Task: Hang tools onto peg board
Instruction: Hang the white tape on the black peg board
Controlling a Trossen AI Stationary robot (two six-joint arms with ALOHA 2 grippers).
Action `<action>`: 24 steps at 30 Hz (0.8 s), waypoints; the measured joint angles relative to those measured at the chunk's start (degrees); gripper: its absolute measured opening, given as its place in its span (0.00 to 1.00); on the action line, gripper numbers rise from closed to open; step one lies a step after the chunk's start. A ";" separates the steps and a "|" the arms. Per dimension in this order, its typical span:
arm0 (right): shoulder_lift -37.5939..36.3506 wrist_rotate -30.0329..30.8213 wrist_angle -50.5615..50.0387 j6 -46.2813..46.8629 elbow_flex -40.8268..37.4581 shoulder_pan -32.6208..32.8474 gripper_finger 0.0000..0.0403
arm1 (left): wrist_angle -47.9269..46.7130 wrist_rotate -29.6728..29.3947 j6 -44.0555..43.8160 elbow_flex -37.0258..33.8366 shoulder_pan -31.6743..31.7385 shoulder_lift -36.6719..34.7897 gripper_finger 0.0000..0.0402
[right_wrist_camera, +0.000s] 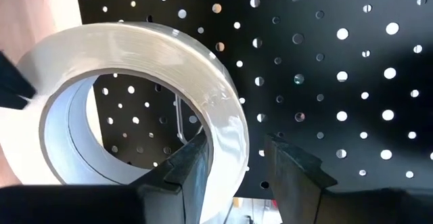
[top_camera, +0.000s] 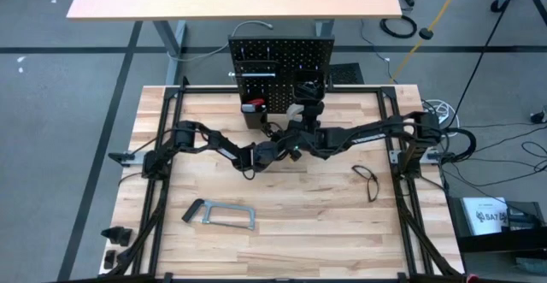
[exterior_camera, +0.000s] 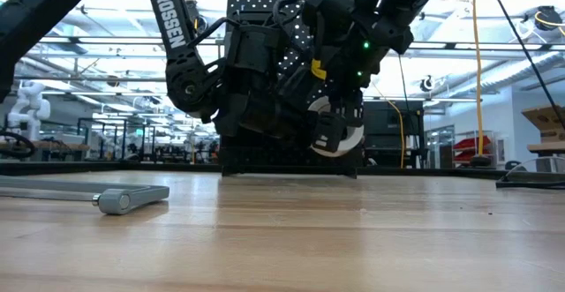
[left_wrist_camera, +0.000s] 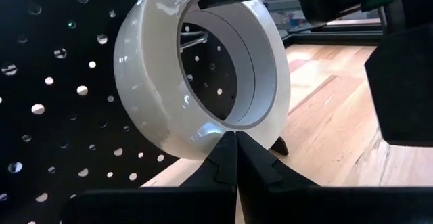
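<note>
Even, bright overhead light; soft shadows lie under the arms on the table. Ceiling lamps backlight the low view, silhouetting the arms. Tape roll shows mild glare.

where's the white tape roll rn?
The white tape roll is off the table, held in the right pincer right in front of the black perforated metal peg board, near the table's far middle in the high view; the shut left pincer sits just beneath it.
</note>
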 joint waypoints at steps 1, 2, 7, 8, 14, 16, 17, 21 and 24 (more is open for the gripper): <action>-0.17 -0.63 -0.13 -0.03 -0.01 0.03 0.34 | 0.36 0.06 0.64 0.00 0.00 0.00 0.00; -0.41 -1.26 -0.19 -0.03 0.00 0.04 0.34 | 0.84 0.03 1.30 0.00 0.00 0.00 0.00; -1.50 -2.72 -0.70 -0.23 0.00 0.07 0.34 | 3.26 0.22 5.17 -0.04 0.02 -0.01 0.00; -1.71 -2.77 -0.84 -0.21 0.00 0.07 0.34 | 3.31 0.27 5.39 -0.04 0.02 -0.02 0.00; -2.55 -4.27 -1.88 -0.01 0.00 0.26 0.34 | 3.24 1.09 5.78 0.00 0.33 -0.11 0.00; -2.55 -4.27 -1.94 0.07 0.00 0.26 0.34 | 3.21 1.10 5.83 0.00 0.46 -0.11 0.00; -2.55 -4.27 -2.07 0.09 0.00 0.26 0.34 | 3.15 1.14 5.89 0.00 0.56 -0.11 0.00; -2.58 -4.41 -3.09 0.95 0.00 0.26 0.34 | 2.90 1.55 5.89 0.00 0.79 -0.11 0.00; -2.86 -4.60 -3.78 1.26 0.00 0.39 0.34 | 2.91 1.54 5.86 0.02 0.81 -0.11 0.00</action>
